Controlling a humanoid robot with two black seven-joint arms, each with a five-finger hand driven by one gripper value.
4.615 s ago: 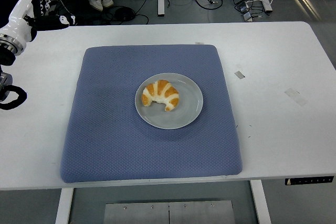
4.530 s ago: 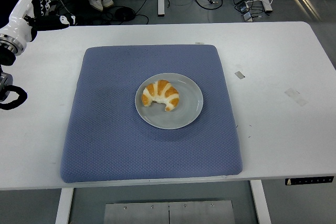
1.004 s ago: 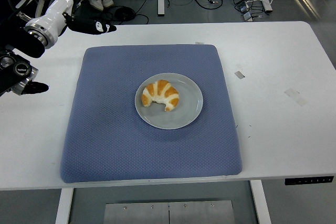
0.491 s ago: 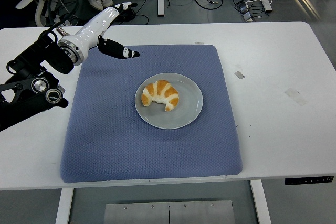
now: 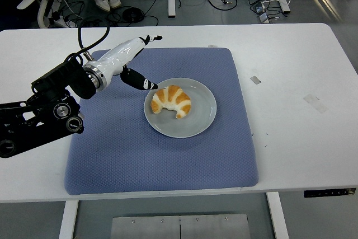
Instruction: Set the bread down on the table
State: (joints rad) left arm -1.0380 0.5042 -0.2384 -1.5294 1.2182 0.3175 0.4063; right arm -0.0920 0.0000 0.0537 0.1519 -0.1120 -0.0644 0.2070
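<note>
You've barely begun: the bread (image 5: 171, 101) lies untouched on the plate (image 5: 201, 117), your left hand (image 5: 134, 64) beside it with fingers spread and holding nothing, so grasping and placing remain.

Left arm (image 5: 39, 118): you see black jointed housings with round silver-ringed caps.
Forearm shell: glossy white, tapering toward the hand.
Left hand (image 5: 131, 62): white back, black fingers (image 5: 140, 81) with pale tips.
Cable: one black loop arches above the wrist joint.
</note>
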